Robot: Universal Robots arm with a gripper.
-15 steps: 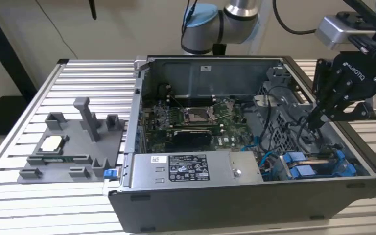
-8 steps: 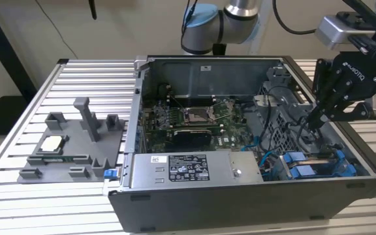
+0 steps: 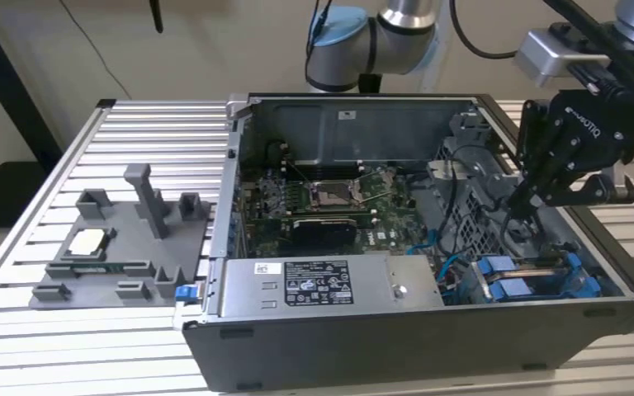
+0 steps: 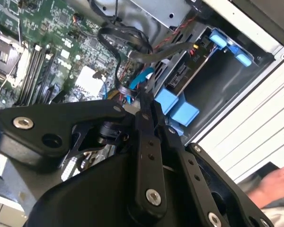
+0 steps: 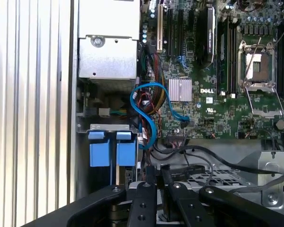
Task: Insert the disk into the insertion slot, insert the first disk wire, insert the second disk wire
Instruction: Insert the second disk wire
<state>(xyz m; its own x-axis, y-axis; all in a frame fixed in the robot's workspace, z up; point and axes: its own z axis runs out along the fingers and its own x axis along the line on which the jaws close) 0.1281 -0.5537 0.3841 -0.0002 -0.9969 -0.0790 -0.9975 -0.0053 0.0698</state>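
- The disk [image 3: 537,280] is sitting in the insertion slot [image 3: 614,285] at the case's near corner on the exterior view's right, standing on its edge, its long axis running along the case's front wall, blue carrier tabs [image 5: 112,151] pointing inward toward the motherboard [image 3: 328,202].
- The pincer [image 3: 512,221] is hanging just above the cage, fingers pressed together around a black cable [image 4: 128,45].
- Blue cable [image 5: 149,113] and loose wires are crowding between cage and board.
- The power-supply box [image 3: 328,285] is sitting beside the slot; the fixture tray [image 3: 119,247] is resting on the surface [image 3: 30,330].

The disk [image 3: 537,280], in its bright blue carrier, sits inside the insertion slot [image 3: 609,285] of the case.
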